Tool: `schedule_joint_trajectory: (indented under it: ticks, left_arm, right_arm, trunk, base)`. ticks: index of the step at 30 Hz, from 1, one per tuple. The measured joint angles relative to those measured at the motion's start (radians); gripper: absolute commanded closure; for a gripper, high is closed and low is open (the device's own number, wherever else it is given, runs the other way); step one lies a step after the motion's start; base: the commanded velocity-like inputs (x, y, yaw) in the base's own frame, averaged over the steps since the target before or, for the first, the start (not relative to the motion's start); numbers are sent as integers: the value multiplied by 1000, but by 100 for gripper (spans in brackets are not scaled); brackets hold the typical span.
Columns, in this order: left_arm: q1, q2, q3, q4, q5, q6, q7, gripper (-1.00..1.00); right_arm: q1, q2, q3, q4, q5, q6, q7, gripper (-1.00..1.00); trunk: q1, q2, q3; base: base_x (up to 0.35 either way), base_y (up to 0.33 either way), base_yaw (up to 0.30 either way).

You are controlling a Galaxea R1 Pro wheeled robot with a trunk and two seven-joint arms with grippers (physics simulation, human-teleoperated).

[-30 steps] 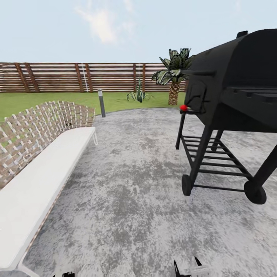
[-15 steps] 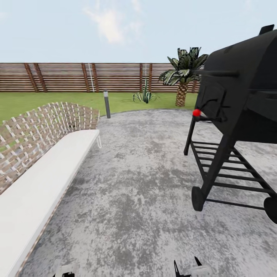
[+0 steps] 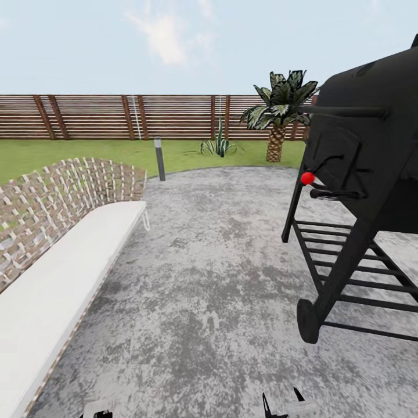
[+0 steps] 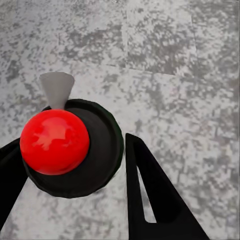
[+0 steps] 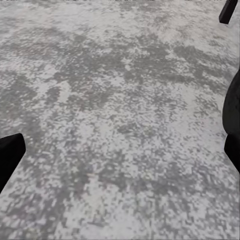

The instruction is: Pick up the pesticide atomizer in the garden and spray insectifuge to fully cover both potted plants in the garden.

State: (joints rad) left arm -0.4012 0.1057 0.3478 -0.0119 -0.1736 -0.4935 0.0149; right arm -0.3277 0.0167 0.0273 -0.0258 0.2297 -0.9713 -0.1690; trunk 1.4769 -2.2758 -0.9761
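Grey mottled paving of the patio (image 3: 215, 302) spreads wide and bare ahead of the robot, forming the open lane through the garden (image 3: 69, 152). On the left the lane is bounded by a white bench (image 3: 64, 273) with a woven backrest. Its near end runs off the lower left corner and its far end stops short of the patio's curved rim. On the right stands a black grill (image 3: 360, 174) on a wheeled frame. Its front wheel (image 3: 309, 320) rests on the paving, and a small red knob (image 3: 307, 177) juts toward the lane — the nearest edge on that side.

Beyond the patio rim a grey bollard (image 3: 159, 158) stands just at the grass edge, near the bench's far end. Farther back on the lawn a spiky green plant (image 3: 219, 145) and a palm (image 3: 278, 113) stand before the brown slatted fence (image 3: 116, 116).

In the left wrist view, the left gripper (image 4: 70, 145) has its black fingers (image 4: 155, 200) on either side of a black round object (image 4: 95, 150). The object carries a glossy red ball and a pale grey tapered piece. One finger stands clear of it, and I cannot tell whether the claw grips it or whether it is the sprayer.

The right gripper (image 5: 120, 145) is spread wide with bare paving between its fingers — holding nothing.
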Motion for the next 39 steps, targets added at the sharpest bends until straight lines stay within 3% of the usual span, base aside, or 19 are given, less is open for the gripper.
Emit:
schedule_joint_trajectory:
  ticks: [39]
  left_arm:
    - [0, 0, 0, 0, -1, 0, 0, 100]
  right_arm:
    - [0, 0, 1, 0, 0, 0, 0, -100]
  trunk:
    - [0, 0, 0]
  base:
    - [340, 0, 0]
